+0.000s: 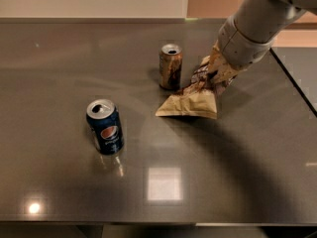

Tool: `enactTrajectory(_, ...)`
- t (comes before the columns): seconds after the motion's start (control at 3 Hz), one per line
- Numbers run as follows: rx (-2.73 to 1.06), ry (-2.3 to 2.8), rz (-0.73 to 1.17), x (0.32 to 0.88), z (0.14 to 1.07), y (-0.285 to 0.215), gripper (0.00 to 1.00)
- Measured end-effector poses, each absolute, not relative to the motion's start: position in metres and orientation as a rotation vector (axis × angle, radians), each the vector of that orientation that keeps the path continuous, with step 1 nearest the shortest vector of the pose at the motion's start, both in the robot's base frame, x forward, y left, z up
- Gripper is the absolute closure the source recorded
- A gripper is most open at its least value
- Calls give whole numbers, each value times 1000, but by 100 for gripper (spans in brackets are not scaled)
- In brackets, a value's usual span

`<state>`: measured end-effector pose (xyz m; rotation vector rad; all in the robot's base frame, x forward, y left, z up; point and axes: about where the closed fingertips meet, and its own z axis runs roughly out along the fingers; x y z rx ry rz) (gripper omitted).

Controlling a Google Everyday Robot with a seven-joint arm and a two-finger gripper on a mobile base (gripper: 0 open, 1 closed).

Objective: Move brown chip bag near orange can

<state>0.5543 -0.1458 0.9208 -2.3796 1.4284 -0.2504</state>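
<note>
Clamping the bag point(190, 103) by its raised far end, the gripper point(214, 72) hangs just right of the orange can point(170, 66). Bag judged light, limp and slippery.

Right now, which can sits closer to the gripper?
The orange can, right beside the gripper holding the brown chip bag. The blue Pepsi can stands well apart from both.
</note>
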Motion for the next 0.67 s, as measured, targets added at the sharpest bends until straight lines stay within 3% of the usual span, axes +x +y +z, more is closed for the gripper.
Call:
enactTrajectory(0.33,-2390,1401,-246,568,923,-142,84)
enactTrajectory(0.67,-2392,1386,-237,578,926,-142,60)
